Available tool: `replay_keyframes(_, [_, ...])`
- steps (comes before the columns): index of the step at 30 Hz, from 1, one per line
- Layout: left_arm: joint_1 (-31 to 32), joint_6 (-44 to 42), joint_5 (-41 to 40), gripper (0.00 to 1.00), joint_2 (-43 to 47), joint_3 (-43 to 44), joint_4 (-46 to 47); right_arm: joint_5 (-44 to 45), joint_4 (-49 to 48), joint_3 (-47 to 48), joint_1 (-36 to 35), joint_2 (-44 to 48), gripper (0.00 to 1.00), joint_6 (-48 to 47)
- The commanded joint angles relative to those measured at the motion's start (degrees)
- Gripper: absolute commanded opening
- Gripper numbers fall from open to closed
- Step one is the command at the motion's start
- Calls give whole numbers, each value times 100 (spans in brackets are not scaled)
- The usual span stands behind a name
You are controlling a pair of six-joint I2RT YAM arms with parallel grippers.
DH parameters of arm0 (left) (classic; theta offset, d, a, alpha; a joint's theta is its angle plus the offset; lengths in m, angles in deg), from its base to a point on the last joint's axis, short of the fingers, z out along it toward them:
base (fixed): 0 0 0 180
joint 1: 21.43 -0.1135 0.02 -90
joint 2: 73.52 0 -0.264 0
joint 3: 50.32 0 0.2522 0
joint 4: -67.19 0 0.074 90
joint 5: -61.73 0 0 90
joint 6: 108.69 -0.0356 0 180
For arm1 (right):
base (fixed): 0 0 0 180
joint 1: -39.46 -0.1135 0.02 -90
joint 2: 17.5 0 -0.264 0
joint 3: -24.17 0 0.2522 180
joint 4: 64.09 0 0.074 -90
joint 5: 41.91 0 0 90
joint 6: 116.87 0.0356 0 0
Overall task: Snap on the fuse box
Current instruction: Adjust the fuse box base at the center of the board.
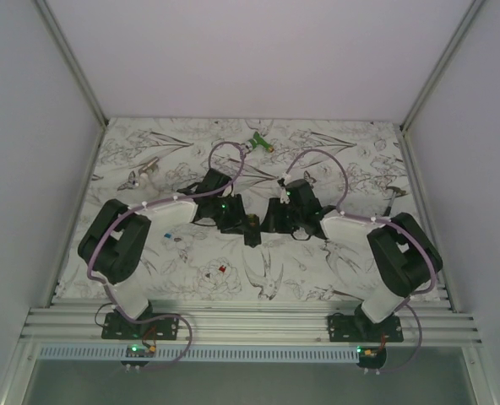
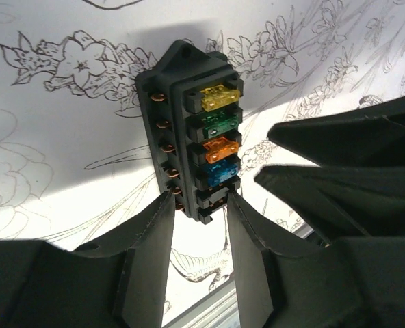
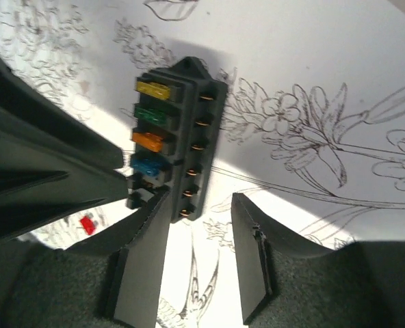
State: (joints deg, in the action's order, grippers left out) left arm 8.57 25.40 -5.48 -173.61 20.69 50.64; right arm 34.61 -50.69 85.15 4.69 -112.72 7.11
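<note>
the fuse box [image 2: 196, 130] sits at the middle of the table [image 1: 334, 160], between the 2 wrists, with its face uncovered: 4 fuses, yellow, green, orange and blue, show in a row, and the 2 slots at the end by the fingers look dark. whether the box rests on the printed sheet or is held just above it, i cannot tell.

the left gripper [image 2: 201, 198] has its fingers [image 2: 151, 246] on either side of that end of the box, and they appear to pinch its 2 corners. the right gripper [image 3: 196, 198] is spread, with bare sheet in the gap. only 1 of its fingers [image 3: 151, 239] is just beside the box's terminal side.

no cover shows in any view, so the snapping step looks not yet done.

risks, as i judge them:
- the left hold is only on the end corners, so a push from the right could pivot the box or slip it out.
- the right jaws, offset as they are, could shove the box sideways on closing instead of gripping it.
- the 2 grippers are crowded and could collide.

a loose red fuse [image 1: 223, 269] lies nearer the bases, well apart.
</note>
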Motion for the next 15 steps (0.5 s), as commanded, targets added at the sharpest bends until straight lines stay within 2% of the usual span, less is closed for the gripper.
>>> replay_keyframes(1, [-30,142,-266,39,31,70,-47,-504,-816,-78,49,122,49,426])
replay_keyframes(10, [-29,187,-317,36,-194,237,-46,-794,-1525,-211,66,-245,50,919])
replay_keyframes(15, [-29,188,-313,35,-258,299,-46,-753,-1624,-297,127,-349,43,1013])
